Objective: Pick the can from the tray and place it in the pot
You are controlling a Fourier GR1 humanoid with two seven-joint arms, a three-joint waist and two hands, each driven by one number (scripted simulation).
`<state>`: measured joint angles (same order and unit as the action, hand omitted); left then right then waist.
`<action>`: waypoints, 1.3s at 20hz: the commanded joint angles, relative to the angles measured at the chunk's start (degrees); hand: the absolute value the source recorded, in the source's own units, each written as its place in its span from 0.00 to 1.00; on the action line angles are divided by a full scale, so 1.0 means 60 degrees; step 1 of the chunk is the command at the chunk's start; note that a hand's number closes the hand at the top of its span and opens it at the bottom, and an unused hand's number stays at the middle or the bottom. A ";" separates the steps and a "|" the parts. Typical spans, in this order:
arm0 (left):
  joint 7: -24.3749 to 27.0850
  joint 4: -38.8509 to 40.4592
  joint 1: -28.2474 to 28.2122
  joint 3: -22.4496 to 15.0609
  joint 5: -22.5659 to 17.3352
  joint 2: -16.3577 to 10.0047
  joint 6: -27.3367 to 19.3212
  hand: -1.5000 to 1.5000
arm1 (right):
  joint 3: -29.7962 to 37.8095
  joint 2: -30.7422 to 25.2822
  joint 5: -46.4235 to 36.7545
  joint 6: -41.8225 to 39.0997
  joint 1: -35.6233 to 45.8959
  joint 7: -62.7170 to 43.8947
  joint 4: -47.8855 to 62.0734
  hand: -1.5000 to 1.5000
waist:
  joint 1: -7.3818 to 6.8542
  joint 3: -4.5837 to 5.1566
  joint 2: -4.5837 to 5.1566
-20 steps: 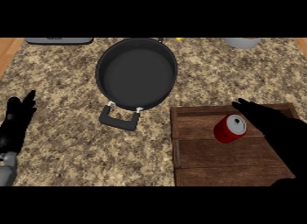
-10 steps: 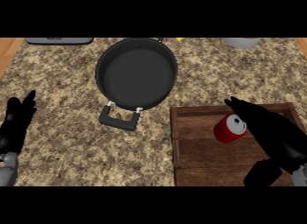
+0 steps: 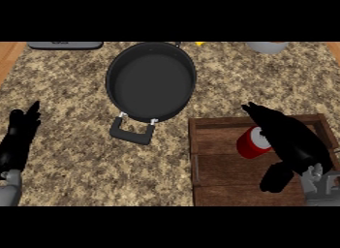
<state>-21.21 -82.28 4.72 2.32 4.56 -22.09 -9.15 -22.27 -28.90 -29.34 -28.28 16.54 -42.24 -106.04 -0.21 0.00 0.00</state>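
Observation:
A red can (image 3: 250,144) with a white top lies on the brown wooden tray (image 3: 223,174) at the right. My right hand (image 3: 290,140) hovers over the can's right side, fingers straight and pointing away from me, thumb low near the tray's middle; it partly hides the can. The black pot (image 3: 151,80) with a handle toward me sits on the counter at upper middle, with nothing inside. My left hand (image 3: 16,140) rests open at the left edge, fingers up.
A grey appliance edge (image 3: 65,45) shows at the top left, a small yellow thing (image 3: 199,43) and a grey bowl (image 3: 267,47) at the top right. Speckled stone counter lies between pot and tray.
My right hand has moved left and slightly forward, now lying over the can's right side. The can, pot and left hand stay put.

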 commanded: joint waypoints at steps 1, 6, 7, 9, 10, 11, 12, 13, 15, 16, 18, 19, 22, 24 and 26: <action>-0.0439 -0.0508 0.0053 0.0248 0.0123 -0.0043 0.0267 0.50 | 0.0076 0.0492 -0.0884 -0.0004 -0.0263 0.0271 0.0361 0.00 | 0.0012 -0.0001 -0.0006; 0.0144 0.0312 0.0152 0.0184 0.0489 0.0528 0.0139 0.50 | 0.0394 0.1155 -0.0818 -0.0982 0.0320 -0.0102 0.0906 0.00 | 0.0011 0.0003 0.0002; -0.0334 0.0123 0.0518 0.0519 0.0273 0.0194 0.0438 0.50 | 0.0276 0.1180 -0.1303 -0.0355 -0.0126 0.0605 0.1380 0.00 | 0.0016 0.0000 0.0002; -0.0153 -0.0836 -0.0584 0.0223 0.0631 0.0525 0.0187 0.50 | 0.0452 0.1229 -0.1421 -0.0609 0.0026 0.0654 0.1500 0.00 | -0.0020 0.0000 -0.0005; -0.0599 -0.0520 0.0194 0.0513 0.0641 0.0311 0.0343 0.50 | 0.0604 0.1157 -0.1579 -0.0561 -0.0262 0.1061 0.1428 0.00 | 0.0017 -0.0001 -0.0003; 0.0229 0.0037 -0.0195 0.0851 0.0127 0.0142 0.0836 0.50 | 0.0493 0.1037 -0.1767 -0.0142 -0.0648 0.1413 0.1538 0.00 | 0.0017 0.0000 0.0000; -0.0500 -0.0638 -0.0087 0.0319 0.0666 0.0648 0.0421 0.50 | 0.0828 0.1192 -0.1712 -0.0525 -0.0253 0.1453 0.1758 0.00 | 0.0012 -0.0001 -0.0003; -0.0928 -0.1148 -0.0315 0.0365 0.0719 0.0592 0.0437 0.50 | 0.1099 0.1056 -0.1531 -0.0827 -0.0518 0.1339 0.1252 0.00 | 0.0017 -0.0001 -0.0009; -0.0677 -0.0106 0.0724 0.0741 0.0586 0.0313 0.0635 0.50 | 0.1141 0.1613 -0.1624 -0.0746 0.0457 0.1250 0.2240 0.00 | 0.0006 0.0000 0.0008; 0.0131 0.0293 0.0285 0.0664 0.0738 0.0601 0.0628 0.50 | 0.1068 0.1428 -0.1773 -0.0985 -0.0374 0.1314 0.1729 0.00 | 0.0033 0.0002 0.0001; -0.0707 -0.0443 0.0380 0.0518 0.0828 0.0688 0.0604 0.50 | 0.1175 0.1802 -0.2030 -0.0373 -0.0004 0.1811 0.2562 0.00 | 0.0002 -0.0002 0.0002; -0.0514 -0.0267 0.0336 0.0499 0.0932 0.0904 0.0422 0.50 | 0.1203 0.1321 -0.2087 -0.0411 -0.0733 0.2366 0.2168 0.00 | 0.0032 -0.0001 -0.0001; -0.0028 -0.0399 -0.0288 0.0558 0.1040 0.1064 0.0575 0.50 | 0.1333 0.2014 -0.2258 -0.0928 -0.0050 0.1723 0.2235 0.00 | 0.0015 0.0001 -0.0004; -0.0113 -0.0338 -0.0138 0.0886 0.0987 0.0797 0.0741 0.50 | 0.1068 0.2077 -0.2787 -0.0194 -0.0856 0.2104 0.2245 0.00 | 0.0025 0.0000 -0.0005; 0.0255 0.0524 0.0472 0.1068 0.0963 0.0850 0.0757 0.50 | 0.1408 0.2238 -0.2827 -0.0414 0.0173 0.2443 0.3460 0.00 | 0.0015 0.0001 0.0006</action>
<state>-22.00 -82.82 5.72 7.17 10.12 -17.32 -4.96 -14.53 -17.47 -44.25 -30.97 15.44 -29.07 -89.80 -0.11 0.04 -0.05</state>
